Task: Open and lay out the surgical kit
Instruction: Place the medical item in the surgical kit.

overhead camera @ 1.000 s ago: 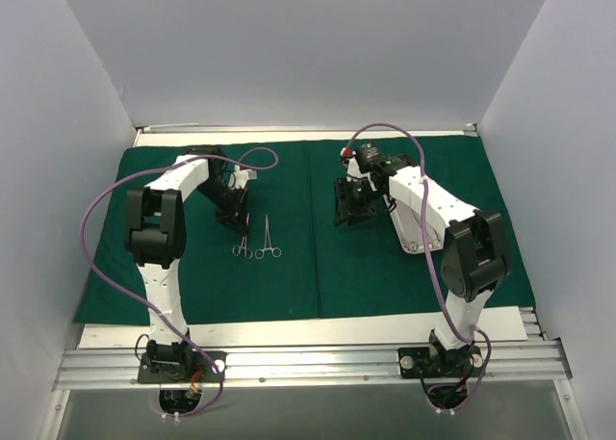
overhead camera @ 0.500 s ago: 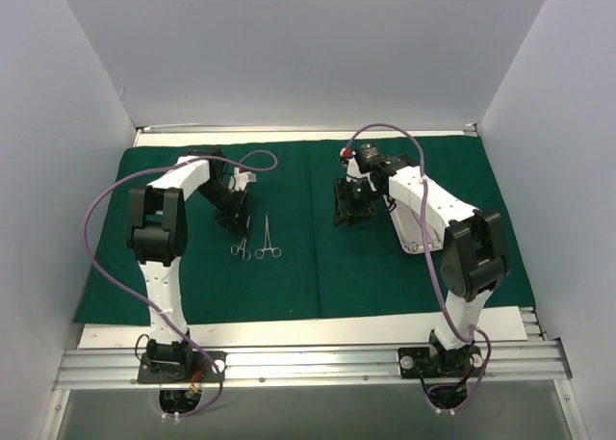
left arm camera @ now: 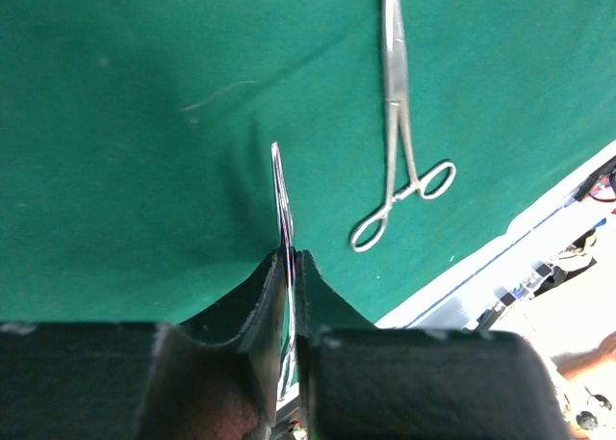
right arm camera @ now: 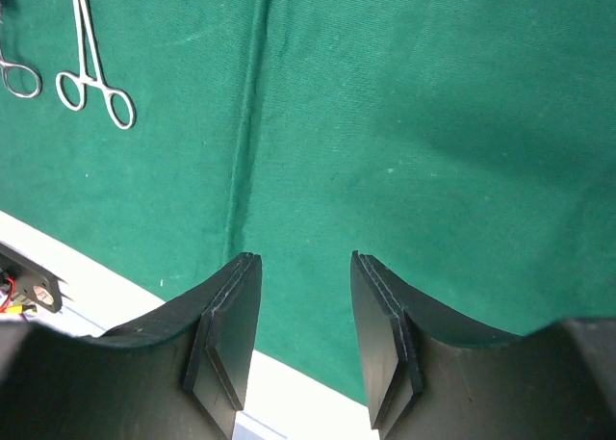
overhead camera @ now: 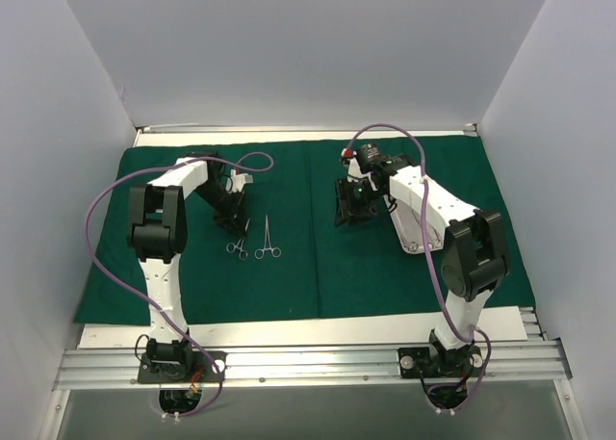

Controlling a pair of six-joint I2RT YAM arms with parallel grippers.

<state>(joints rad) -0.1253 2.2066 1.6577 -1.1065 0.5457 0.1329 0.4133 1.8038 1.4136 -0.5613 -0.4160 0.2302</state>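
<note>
The dark green drape lies spread flat over the table. My left gripper is shut on a slim silver forceps, whose rings show just below the fingers. In the left wrist view a thin steel tip sticks out from between the nearly closed jaws of the left gripper. A second forceps lies loose on the cloth to the right of it, also seen as the ring-handled forceps. My right gripper hangs open and empty over bare cloth. The steel tray is partly hidden under the right arm.
A fold line runs down the drape's middle. White table edge shows in front of the cloth, and white walls close in both sides and the back. Purple cables loop off each arm.
The left gripper has drawn slightly back and left, and the held forceps' rings shifted a little left with it. The right arm has stayed still.
</note>
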